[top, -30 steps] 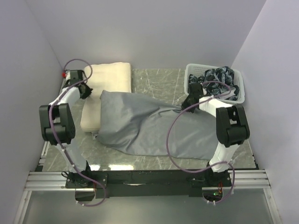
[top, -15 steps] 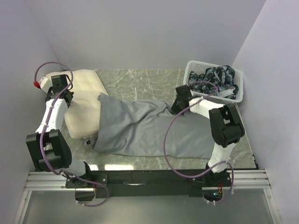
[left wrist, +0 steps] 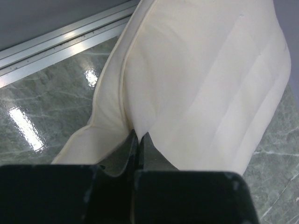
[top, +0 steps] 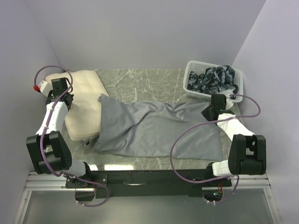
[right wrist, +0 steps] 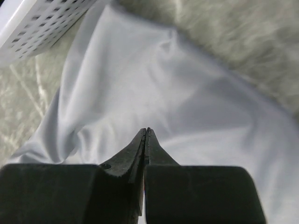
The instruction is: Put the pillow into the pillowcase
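Left wrist: left hand (left wrist: 138, 137) pinches soft cream pillow (left wrist: 201, 79); right wrist: right hand (right wrist: 146, 133) pinches smooth grey pillowcase (right wrist: 154, 84).

The left arm (top: 52, 119) and the right arm (top: 232, 125) are built alike, with rounded white links joined by chunky black joint housings. A purple cable (top: 186, 140) loops along each arm, and the left one carries a small red cap (top: 35, 87). Both arms stand on a black base bar (top: 149, 179). The left gripper (left wrist: 138, 136) and the right gripper (right wrist: 146, 131) have glossy black tapered fingers on blocky black bodies.
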Motion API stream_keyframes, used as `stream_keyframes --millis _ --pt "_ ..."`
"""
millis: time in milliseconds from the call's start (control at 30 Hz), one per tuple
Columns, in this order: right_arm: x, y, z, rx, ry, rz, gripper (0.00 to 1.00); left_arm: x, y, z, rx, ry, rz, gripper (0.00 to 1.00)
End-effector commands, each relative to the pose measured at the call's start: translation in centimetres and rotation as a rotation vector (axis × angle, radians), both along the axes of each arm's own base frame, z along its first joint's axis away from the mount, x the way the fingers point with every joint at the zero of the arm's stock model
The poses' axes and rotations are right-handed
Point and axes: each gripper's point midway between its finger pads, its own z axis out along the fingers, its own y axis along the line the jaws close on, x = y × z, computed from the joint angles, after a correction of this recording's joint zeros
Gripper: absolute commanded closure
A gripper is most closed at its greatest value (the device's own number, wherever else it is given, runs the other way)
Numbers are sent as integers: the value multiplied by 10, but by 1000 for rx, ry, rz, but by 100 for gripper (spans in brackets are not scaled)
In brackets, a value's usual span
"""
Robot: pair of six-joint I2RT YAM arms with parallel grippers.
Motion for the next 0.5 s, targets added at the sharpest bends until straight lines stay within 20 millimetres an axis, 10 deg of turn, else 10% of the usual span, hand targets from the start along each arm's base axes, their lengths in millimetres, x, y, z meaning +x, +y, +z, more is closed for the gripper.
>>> stream_keyframes --millis 0,100,233,467 --pt "13 -11 33 -48 -53 25 100 15 -8 24 -23 -134 -37 99" --pt "16 32 43 -21 -76 176 90 16 -10 18 -32 -118 -44 99" --pt "1 72 30 -108 -31 267 43 19 -13 18 -46 -133 -56 99" --pt "-4 111 -3 29 -34 274 36 20 -15 15 -52 -127 -66 99"
